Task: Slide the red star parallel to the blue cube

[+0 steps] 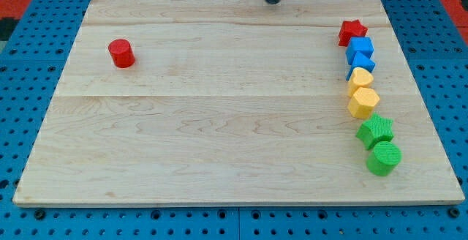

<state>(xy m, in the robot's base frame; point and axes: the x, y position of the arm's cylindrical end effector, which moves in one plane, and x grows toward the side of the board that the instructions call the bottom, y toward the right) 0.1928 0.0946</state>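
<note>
The red star lies near the board's top right corner. Just below it, touching or nearly so, sits the blue cube, with a second blue block under that. My tip is at the view's top centre, near the board's top edge. It is well to the left of the red star and apart from every block.
Below the blue blocks a column runs down the right side: a yellow block, a yellow hexagon, a green block and a green cylinder. A red cylinder stands alone at the upper left. The wooden board rests on blue pegboard.
</note>
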